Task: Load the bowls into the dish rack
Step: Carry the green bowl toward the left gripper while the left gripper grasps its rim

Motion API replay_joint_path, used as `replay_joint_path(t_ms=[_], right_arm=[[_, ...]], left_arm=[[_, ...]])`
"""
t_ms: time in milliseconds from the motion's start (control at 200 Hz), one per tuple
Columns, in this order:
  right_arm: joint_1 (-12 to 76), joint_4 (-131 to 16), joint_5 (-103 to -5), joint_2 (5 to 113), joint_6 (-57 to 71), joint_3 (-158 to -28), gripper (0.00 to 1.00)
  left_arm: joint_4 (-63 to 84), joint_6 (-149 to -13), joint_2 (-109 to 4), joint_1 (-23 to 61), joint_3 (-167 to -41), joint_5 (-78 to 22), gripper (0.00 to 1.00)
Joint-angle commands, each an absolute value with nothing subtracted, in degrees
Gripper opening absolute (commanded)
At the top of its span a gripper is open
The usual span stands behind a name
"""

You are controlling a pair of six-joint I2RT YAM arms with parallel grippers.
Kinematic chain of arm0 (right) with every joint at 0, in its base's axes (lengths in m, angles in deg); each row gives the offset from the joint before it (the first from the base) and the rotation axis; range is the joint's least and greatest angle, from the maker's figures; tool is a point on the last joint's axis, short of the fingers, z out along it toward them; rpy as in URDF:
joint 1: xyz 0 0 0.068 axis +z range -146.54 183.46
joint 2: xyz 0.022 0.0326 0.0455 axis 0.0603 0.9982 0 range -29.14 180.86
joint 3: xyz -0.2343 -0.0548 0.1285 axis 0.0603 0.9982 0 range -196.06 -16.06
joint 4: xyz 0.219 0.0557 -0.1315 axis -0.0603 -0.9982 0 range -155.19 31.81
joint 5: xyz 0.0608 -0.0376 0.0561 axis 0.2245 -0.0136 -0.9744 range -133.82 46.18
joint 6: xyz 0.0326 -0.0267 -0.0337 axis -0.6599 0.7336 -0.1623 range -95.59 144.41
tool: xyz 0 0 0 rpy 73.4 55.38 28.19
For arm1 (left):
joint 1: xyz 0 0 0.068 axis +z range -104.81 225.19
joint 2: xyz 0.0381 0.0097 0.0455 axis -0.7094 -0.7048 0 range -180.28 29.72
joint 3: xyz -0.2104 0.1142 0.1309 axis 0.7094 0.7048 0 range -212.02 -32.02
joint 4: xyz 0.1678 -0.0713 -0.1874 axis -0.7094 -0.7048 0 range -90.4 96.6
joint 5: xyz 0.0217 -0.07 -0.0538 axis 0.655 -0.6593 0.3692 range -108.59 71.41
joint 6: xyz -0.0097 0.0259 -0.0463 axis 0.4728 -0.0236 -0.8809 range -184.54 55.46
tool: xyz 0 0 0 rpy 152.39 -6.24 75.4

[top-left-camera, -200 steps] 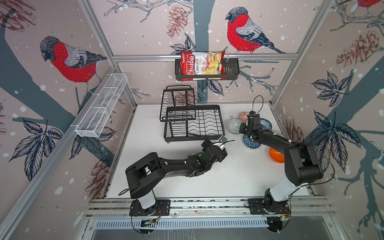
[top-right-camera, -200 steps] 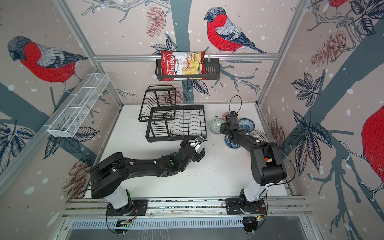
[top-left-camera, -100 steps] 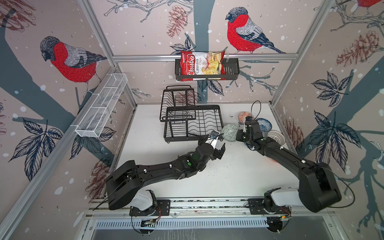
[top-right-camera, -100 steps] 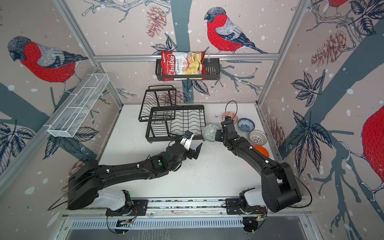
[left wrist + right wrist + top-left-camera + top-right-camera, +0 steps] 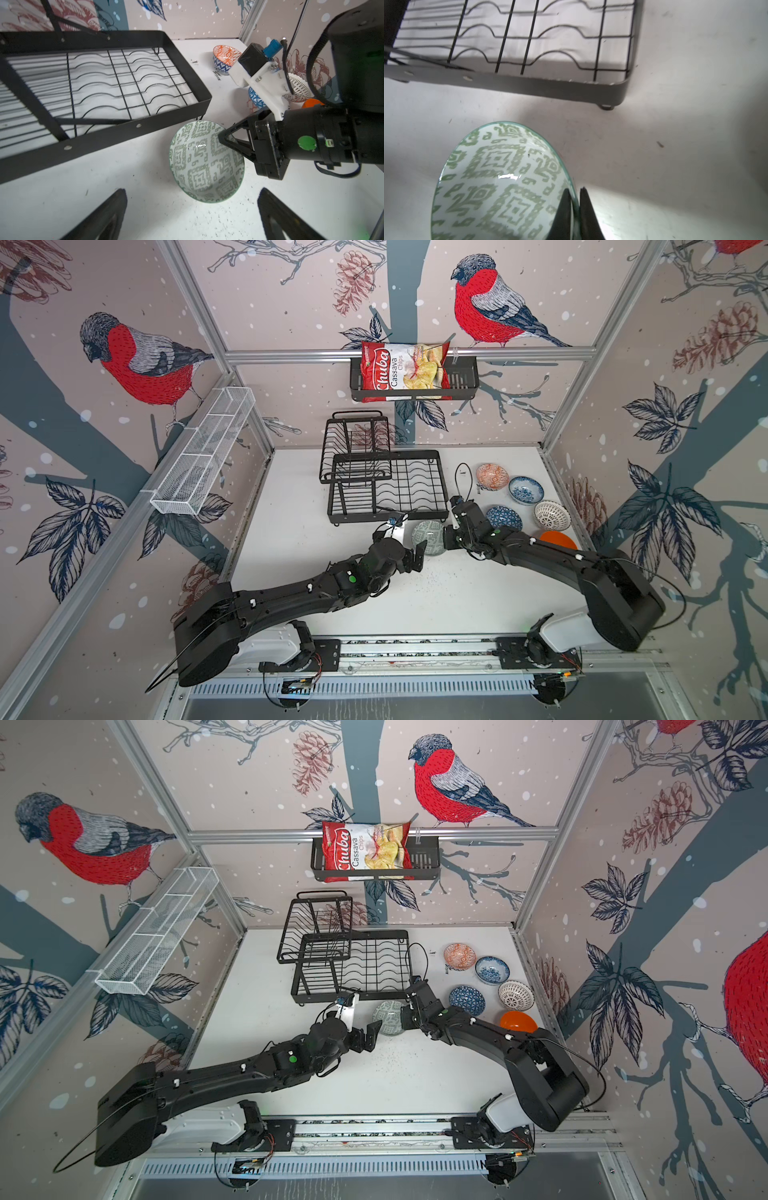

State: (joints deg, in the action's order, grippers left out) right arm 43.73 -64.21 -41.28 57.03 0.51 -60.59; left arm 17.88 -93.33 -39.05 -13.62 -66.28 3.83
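Right gripper [image 5: 574,189]: is pinching the rim of the grey-green bowl [image 5: 500,182] between nearly closed fingers, one finger inside the rim and one outside.
Grey-green bowl: is hanging tilted on its side, off the dish rack [image 5: 386,515], just in front of the rack's near right corner; whether its lower edge is touching the table cannot be told.
Left gripper [image 5: 368,1038]: is hovering with its jaws spread wide and gripping nothing, in front of the dish rack's near edge, its fingers facing the bowl's open side.
Other bowls: are sitting on the table to the right of the dish rack: salmon-orange bowl [image 5: 492,477] nearest the rack's far corner, then blue-white floral bowl [image 5: 525,490], dark blue geometric bowl [image 5: 503,517], white lattice bowl [image 5: 552,515] and plain orange bowl [image 5: 557,539], which is partly hidden behind the right arm.
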Motion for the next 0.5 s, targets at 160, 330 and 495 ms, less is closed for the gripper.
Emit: replay_joint_path(t_ms=[160, 330, 495], right_arm=[[46.3, -59.0, -41.3, 61.4, 1.8, -61.9, 0.03], [46.5, -57.1, -41.3, 60.5, 1.9, -60.4, 0.05], [47.0, -56.0, -41.0, 59.7, 2.4, -59.2, 0.12]], left_arm=[[18.0, -100.5, -38.9, -10.9, -63.5, 0.8, 0.95], [18.4, -102.3, -42.4, -8.3, -64.5, -1.7, 0.84], [19.5, -104.0, -46.8, -5.0, -66.2, -5.8, 0.7]])
